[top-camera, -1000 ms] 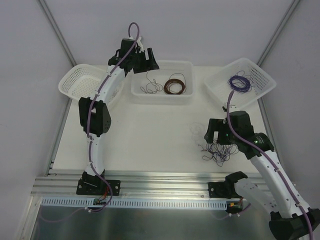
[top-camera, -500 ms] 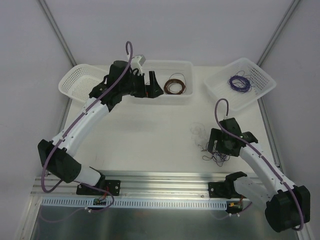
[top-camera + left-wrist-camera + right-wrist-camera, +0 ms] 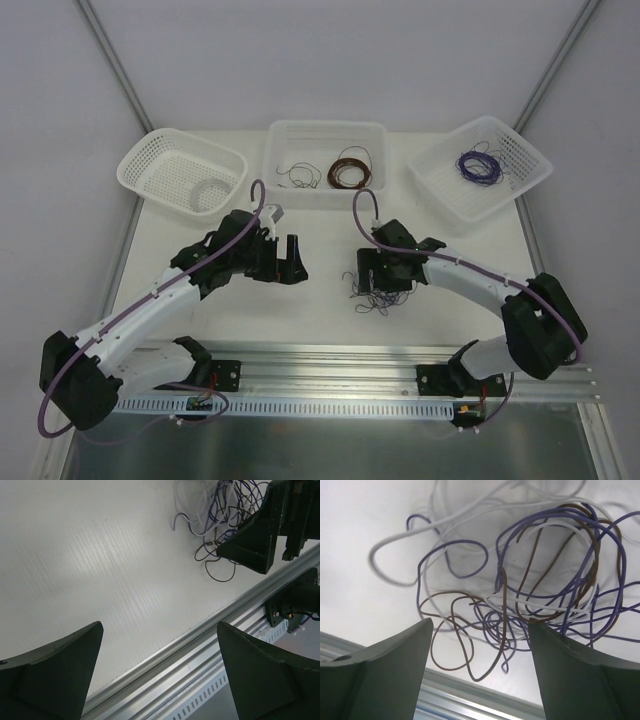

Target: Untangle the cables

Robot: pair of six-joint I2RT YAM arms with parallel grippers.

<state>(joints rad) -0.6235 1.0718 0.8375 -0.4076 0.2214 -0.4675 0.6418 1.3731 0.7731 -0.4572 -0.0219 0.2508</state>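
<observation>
Cables (image 3: 372, 295) now lie near centre, dragged left under the right gripper (image 3: 377, 282), its jaws spread wide, clamping nothing. The left gripper (image 3: 291, 262), wide open and empty, has swung in beside them, so two-handed pulling seems next.

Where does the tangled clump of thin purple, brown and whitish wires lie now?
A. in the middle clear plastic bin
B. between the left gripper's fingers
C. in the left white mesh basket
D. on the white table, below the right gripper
D: the tangled clump of thin purple, brown and whitish wires lies on the white table, under the open right gripper.
</observation>
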